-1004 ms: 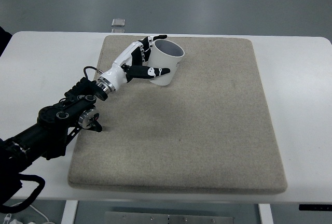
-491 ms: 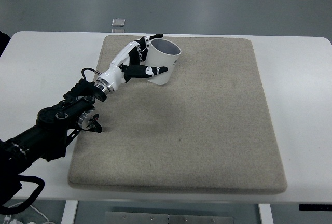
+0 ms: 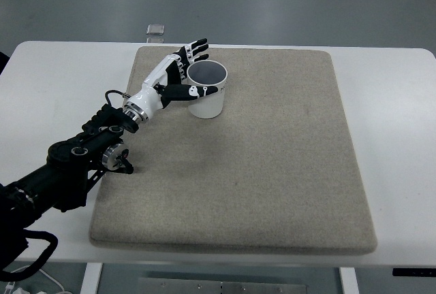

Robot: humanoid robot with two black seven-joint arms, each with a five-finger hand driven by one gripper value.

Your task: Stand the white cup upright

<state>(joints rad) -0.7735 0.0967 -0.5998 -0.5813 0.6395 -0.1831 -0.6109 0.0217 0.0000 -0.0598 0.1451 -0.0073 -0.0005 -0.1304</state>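
Observation:
The white cup (image 3: 207, 98) stands upright on the beige mat (image 3: 272, 165), near the mat's far left corner, with its mouth facing up. My left hand (image 3: 178, 76) is at the cup's left side. Its fingers (image 3: 194, 50) are stretched out straight past the back of the rim, and they no longer wrap the cup. The thumb (image 3: 202, 91) lies across the cup's front wall, just under the rim. My left arm (image 3: 82, 154) reaches in from the lower left. The right arm is out of sight.
The mat covers most of the white table (image 3: 61, 76). A small grey object (image 3: 156, 30) lies at the table's far edge, behind the cup. Bare table strips run along the left and right sides of the mat.
The cup went from tilted to standing upright and moved slightly left. The fingers that were curled around it have straightened out behind the rim.

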